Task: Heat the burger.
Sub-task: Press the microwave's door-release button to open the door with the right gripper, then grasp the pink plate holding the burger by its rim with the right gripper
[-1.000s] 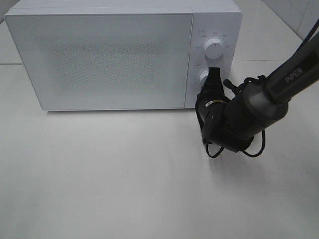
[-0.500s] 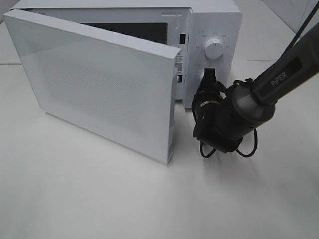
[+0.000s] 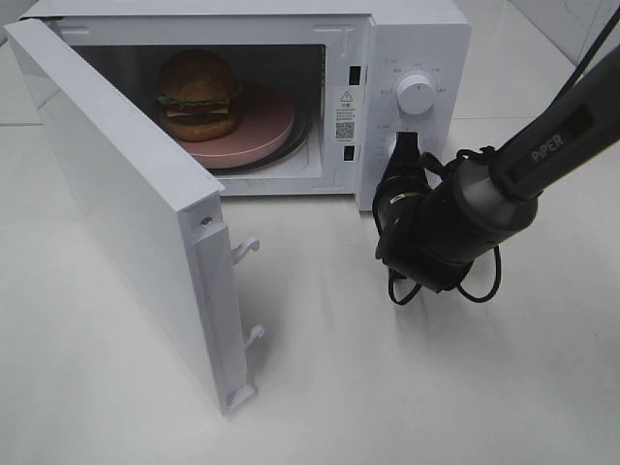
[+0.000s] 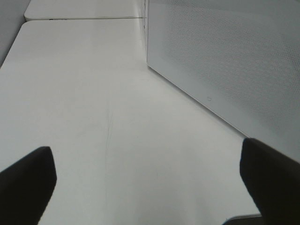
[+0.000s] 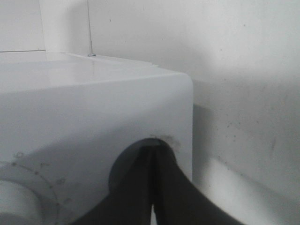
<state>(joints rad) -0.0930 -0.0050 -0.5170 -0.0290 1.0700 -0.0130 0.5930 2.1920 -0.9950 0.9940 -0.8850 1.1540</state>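
Burger (image 3: 198,94) standing upright inside the open microwave (image 3: 418,39). Its stacking axis is vertical and the domed bun faces up; being round, it has no clear sideways heading. It sits on the left part of a pink plate (image 3: 262,128) in the cavity. The bun is glossy golden-brown, over frilly green lettuce and dark layers. The plate is smooth and circular.

The microwave is a white, matte box with rounded corners and a round upper dial (image 3: 416,94). Its door (image 3: 116,208) is a flat slab bearing two white latch hooks (image 3: 245,249) on its free edge. A second earlier the door was flush and closed and half a second ago it was partly swung, whereas now it stands wide open and exposes the burger.

The right gripper (image 3: 405,147), black with its jaws pressed together, remains at the lower control of the panel; whether it touches is unclear. The left gripper (image 4: 147,187) is spread wide, with dark fingers (image 4: 26,180) apart above the white table (image 3: 387,387), holding nothing.
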